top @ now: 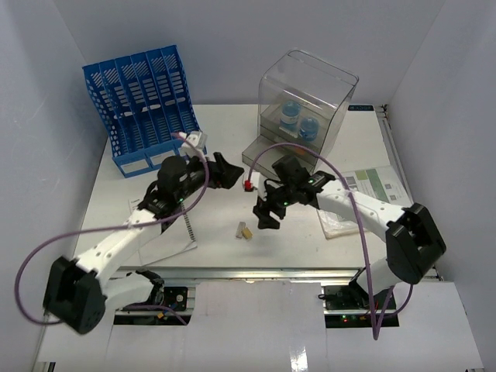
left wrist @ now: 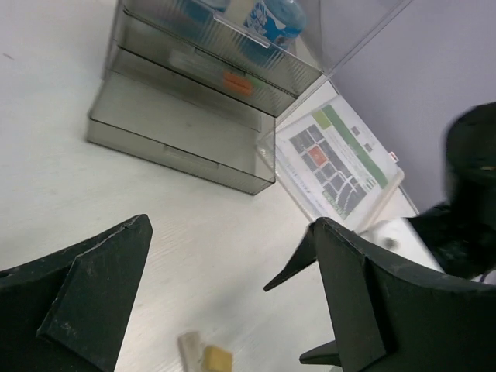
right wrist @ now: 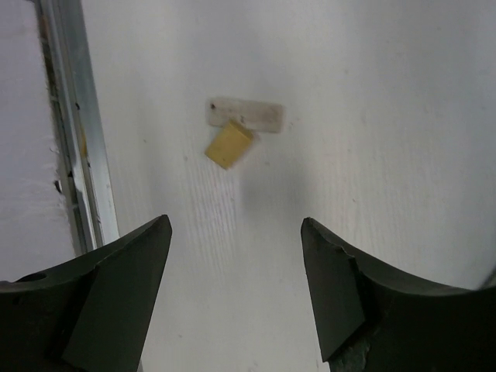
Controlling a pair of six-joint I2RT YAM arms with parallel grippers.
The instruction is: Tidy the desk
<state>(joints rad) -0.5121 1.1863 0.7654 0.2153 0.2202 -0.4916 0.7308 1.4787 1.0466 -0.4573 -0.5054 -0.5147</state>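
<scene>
You had right hand point(right wrist: 236, 226) wide open, empty, above small tan block point(right wrist: 229, 144) on large white flat counter point(right wrist: 372, 116), near its aluminium front rail point(right wrist: 72, 132); likely lined up for pick. Left hand point(left wrist: 232, 225) spread too, empty, facing clear plastic drawer box point(left wrist: 186, 116).

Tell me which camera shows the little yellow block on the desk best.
The right wrist view: the yellow block lies large and unblocked, touching a white strip. Top view: a tiny speck; left wrist: small, at the bottom edge.
</scene>
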